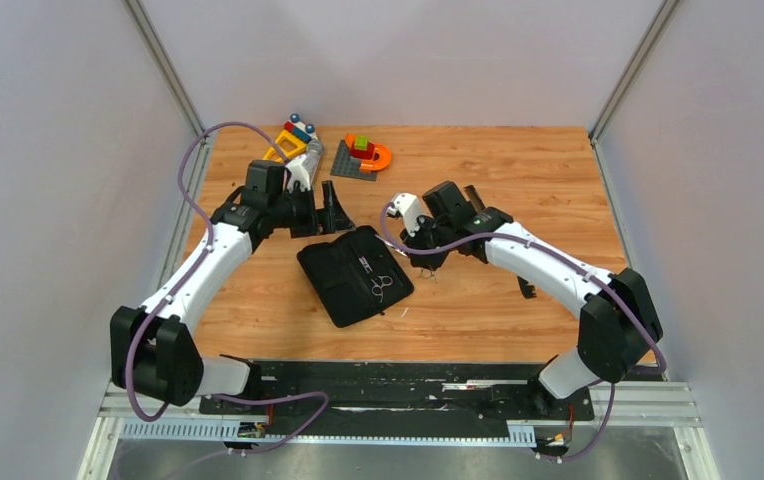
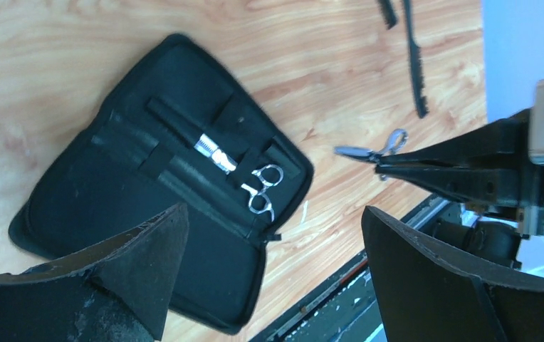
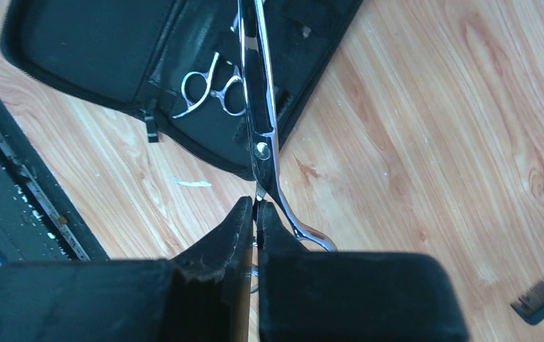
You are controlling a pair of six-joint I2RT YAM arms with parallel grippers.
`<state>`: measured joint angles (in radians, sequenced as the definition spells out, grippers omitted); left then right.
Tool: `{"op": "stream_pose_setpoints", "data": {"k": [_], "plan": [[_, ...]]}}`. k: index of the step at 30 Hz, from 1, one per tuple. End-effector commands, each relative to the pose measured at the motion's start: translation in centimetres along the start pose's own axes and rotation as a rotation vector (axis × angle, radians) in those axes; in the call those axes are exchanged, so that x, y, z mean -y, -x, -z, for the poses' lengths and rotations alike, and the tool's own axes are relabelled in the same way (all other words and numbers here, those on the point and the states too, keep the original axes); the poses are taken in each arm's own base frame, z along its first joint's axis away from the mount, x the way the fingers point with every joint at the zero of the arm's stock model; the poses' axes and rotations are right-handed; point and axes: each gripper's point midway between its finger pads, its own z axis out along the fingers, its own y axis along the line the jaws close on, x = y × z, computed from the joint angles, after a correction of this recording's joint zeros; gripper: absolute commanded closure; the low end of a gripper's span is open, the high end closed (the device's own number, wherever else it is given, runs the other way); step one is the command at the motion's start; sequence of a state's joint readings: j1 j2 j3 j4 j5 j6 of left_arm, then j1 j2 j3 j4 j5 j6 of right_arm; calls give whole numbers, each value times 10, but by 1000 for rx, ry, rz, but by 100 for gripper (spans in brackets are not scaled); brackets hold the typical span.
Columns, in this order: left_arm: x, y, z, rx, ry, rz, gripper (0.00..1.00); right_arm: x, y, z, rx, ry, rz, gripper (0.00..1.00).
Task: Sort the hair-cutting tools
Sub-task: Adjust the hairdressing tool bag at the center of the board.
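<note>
While the slim scissors are pinched at the handles by the right gripper, blades aimed over the open black case seemingly for slotting beside the stowed pair, the left gripper is held agape above it and the long comb is found well apart on the wood.

Two scissors; two black combs; one black case; two toy-block clusters.

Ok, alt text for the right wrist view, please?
The right gripper holds silver scissors in shut fingers, blades pointing toward an open black case on the table. A second pair sits inside it; a comb edges in lower right.
</note>
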<state>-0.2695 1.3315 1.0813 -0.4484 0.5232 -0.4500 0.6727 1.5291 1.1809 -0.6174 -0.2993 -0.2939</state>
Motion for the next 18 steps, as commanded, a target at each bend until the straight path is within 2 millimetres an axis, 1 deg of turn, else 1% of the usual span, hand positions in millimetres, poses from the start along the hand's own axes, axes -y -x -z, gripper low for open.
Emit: {"op": "stream_pose_setpoints", "data": {"k": [1, 2, 3, 4, 5, 6, 8, 12, 14, 16, 18], "plan": [[-31, -35, 8, -72, 229, 106, 2, 16, 8, 4, 39, -99, -12, 100], [-40, -49, 13, -106, 293, 121, 1, 18, 5, 3, 34, -113, -24, 100], [-49, -51, 18, -91, 370, 102, 1, 20, 4, 2, 32, -125, -37, 100], [-55, -64, 23, -122, 421, 116, 1, 21, 3, 1, 31, -134, -45, 100], [-61, -66, 27, -115, 475, 104, 0, 23, 2, 0, 31, -144, -53, 100], [-66, -77, 31, -138, 521, 109, 0, 25, 1, 0, 30, -156, -62, 100], [-70, -90, 34, -155, 567, 107, 0, 30, -1, -1, 31, -183, -82, 100], [-77, -114, 25, -207, 584, 138, 0, 40, -3, -1, 38, -233, -123, 100], [-80, -122, 18, -221, 584, 154, 0, 44, -4, 0, 42, -254, -131, 100], [-82, -130, 12, -238, 569, 175, 2, 47, -6, 2, 45, -270, -138, 100], [-84, -135, 5, -248, 560, 188, 7, 51, -9, 3, 48, -283, -150, 100]]}}
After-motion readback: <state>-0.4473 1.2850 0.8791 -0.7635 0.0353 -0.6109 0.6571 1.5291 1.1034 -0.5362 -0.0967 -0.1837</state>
